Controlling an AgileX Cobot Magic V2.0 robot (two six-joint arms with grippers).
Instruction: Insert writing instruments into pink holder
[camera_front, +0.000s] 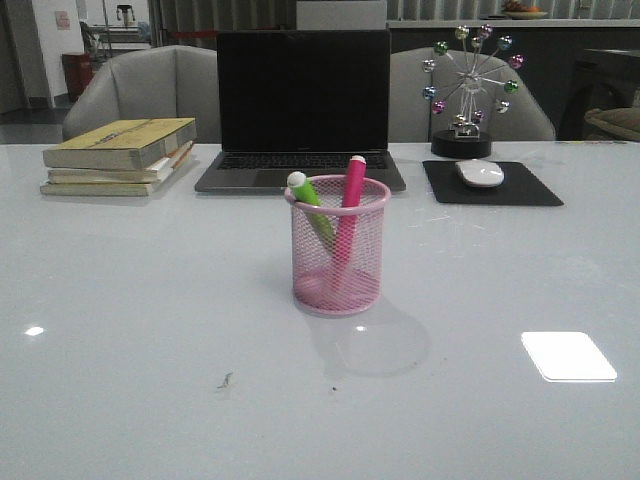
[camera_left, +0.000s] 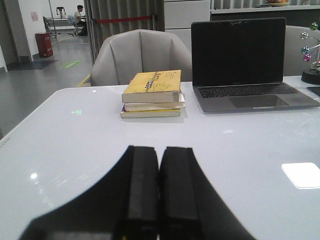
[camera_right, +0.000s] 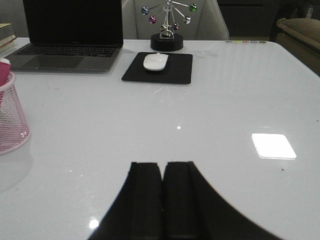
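both claws sit pressed closed and hold nothing: the left claw (camera_left: 159, 200) hangs over bare surface on the left side, the right claw (camera_right: 162, 200) over bare surface on the right, each well apart from the work. neither shows in the front view.

going by size: the white surface (camera_front: 120, 330) carries a dark laptop (camera_front: 303, 100) at the far middle, a stack of books (camera_front: 120, 155) far left, a black mouse pad (camera_front: 490, 185) with a white mouse (camera_front: 480, 173) far right, and a small ferris-wheel ornament (camera_front: 465, 90) beyond it.

at the centre stands the pink holder (camera_front: 337, 250), upright. inside it lean the magenta marker (camera_front: 349, 200) and the green marker (camera_front: 312, 205), caps poking above the rim.

with both markers in the cup and no others visible, the task looks finished; nothing seems left to do.
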